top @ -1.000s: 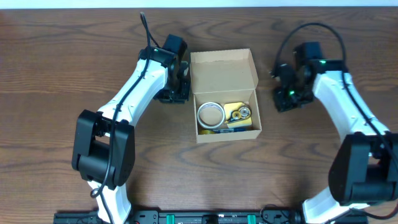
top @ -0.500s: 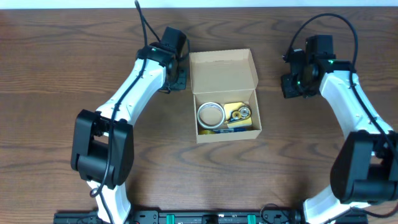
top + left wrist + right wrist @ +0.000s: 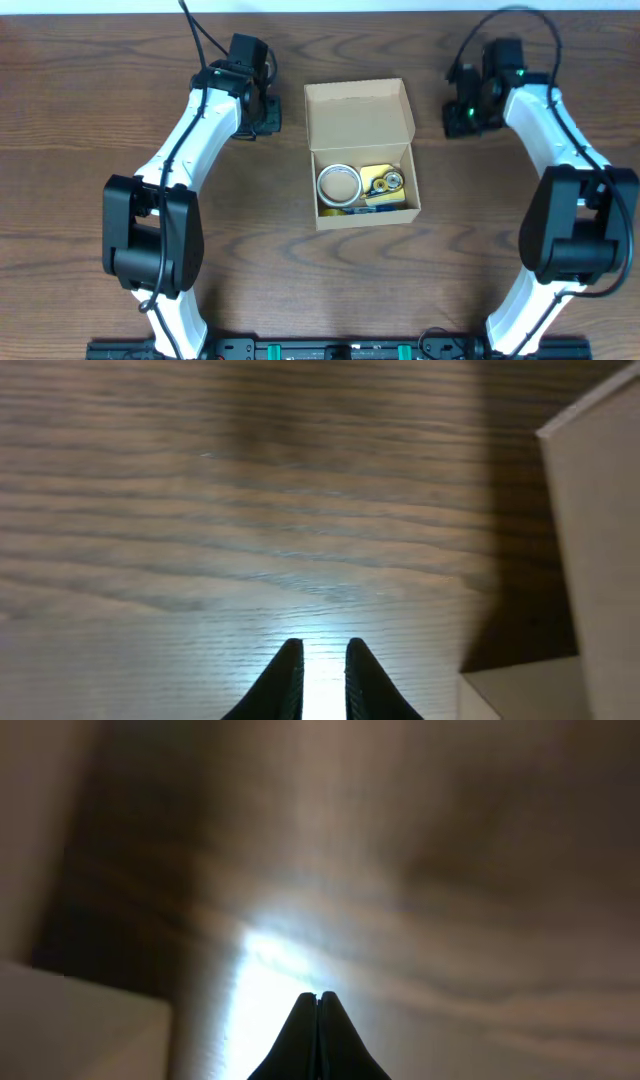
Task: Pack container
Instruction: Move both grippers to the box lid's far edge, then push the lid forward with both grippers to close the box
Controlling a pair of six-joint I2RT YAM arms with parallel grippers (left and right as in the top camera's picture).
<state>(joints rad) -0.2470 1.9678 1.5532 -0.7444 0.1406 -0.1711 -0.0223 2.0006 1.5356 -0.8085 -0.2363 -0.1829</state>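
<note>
Overhead, the container (image 3: 358, 112) sits mid-table with its flap lid thrown back toward the far edge, a tape roll (image 3: 339, 184) and some yellow items (image 3: 385, 182) in its tray. The arms flank the lid, both clear of the cardboard. The left gripper (image 3: 320, 652) shows only a thin slit between its tips and holds nothing; the right gripper (image 3: 319, 998) is pinched fully together, also empty. The remaining job looks like folding the lid down, and there lies the risk: a push from one side only could skid or twist the light box rather than hinge the flap. The blurred right wrist view shows a pale surface at left, probably the box wall, so the clearance there is hard to judge.
</note>
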